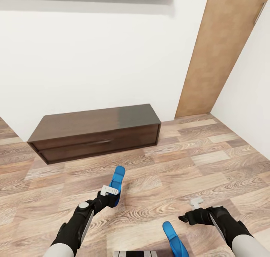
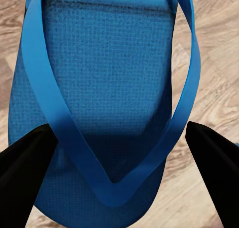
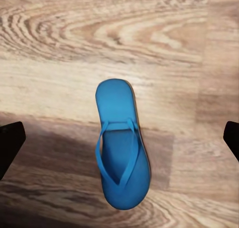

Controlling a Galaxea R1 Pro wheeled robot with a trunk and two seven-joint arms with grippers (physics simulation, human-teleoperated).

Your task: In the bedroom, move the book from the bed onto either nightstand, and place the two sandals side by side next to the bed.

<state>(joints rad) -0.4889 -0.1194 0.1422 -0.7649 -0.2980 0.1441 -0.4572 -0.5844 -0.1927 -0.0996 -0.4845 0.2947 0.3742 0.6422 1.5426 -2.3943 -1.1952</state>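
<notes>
Sandal (image 2: 99, 98) directly under spread left end effector (image 1: 108, 197); right end effector (image 1: 189, 212) spread above other sandal (image 3: 121, 148).

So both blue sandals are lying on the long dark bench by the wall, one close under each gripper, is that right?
Not quite. Both blue sandals lie on the wood-plank floor, not on the bench, as the head view shows. Each does lie close to a gripper: left gripper, right gripper.
</notes>
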